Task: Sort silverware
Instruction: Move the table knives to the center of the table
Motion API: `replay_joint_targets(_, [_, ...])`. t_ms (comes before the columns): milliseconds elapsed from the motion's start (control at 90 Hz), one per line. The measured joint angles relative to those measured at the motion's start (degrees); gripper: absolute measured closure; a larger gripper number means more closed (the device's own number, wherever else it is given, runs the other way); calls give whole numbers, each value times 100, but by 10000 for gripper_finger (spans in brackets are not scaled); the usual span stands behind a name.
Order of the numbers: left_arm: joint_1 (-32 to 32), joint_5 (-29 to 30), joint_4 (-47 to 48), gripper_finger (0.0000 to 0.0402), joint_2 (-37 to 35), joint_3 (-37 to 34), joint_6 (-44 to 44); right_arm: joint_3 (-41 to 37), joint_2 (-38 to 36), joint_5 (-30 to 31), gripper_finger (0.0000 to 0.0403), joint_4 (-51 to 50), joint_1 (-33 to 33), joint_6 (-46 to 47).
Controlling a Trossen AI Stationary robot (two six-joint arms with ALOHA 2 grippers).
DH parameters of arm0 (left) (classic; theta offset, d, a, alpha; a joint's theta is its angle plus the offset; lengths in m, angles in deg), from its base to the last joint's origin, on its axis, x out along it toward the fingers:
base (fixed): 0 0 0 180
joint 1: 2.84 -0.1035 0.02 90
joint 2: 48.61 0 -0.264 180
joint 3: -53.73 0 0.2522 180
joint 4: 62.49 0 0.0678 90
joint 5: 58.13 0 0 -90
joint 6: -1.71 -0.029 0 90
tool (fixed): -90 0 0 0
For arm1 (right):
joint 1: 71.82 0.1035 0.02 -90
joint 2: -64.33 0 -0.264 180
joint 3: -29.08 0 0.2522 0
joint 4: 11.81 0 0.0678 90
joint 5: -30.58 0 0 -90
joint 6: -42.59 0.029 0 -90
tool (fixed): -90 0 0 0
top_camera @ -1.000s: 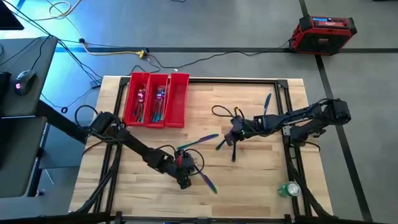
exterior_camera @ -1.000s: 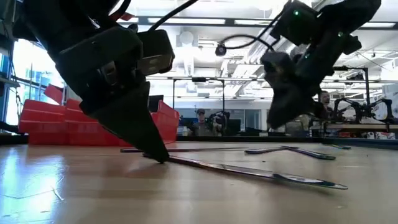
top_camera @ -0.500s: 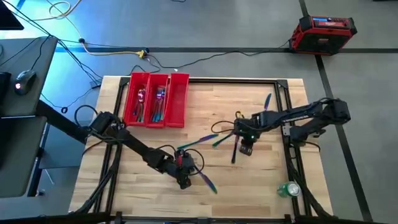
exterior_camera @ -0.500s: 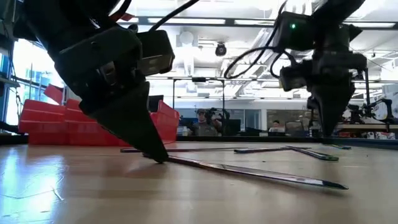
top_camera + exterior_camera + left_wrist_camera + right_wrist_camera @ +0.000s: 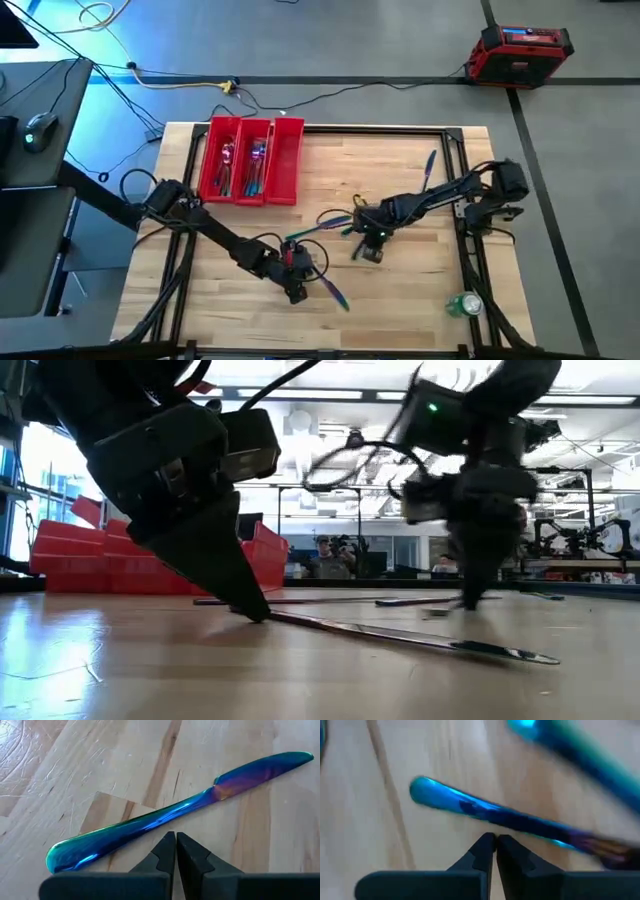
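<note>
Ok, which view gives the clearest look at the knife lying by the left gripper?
The left wrist view: the knife lies whole, iridescent from handle to blade tip, just past the shut left gripper. The high view shows it only as a short streak; the low view sees it edge-on. The right wrist view does not clearly show it.

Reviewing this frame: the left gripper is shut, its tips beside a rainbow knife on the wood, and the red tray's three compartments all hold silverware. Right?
Not quite: in the high view the red tray has its rightmost compartment empty. The left gripper is shut beside the knife.
</note>
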Motion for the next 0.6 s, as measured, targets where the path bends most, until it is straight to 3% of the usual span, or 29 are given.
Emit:
replay_joint_targets(100, [0, -2, 19, 401, -2, 0, 0, 329, -17, 556, 396, 144, -55, -42])
replay_joint_targets(311, [20, -28, 35, 401, -2, 2, 0, 876, -42, 721, 396, -629, -249, -523])
replay_joint_targets(456, [69, -26, 47, 401, -2, 2, -2, 861, -34, 1121, 396, -1488, -564, -464])
replay_joint_targets(600, [118, -17, 87, 401, -4, 2, -11, 464, -38, 1310, 396, -1569, -648, -308])
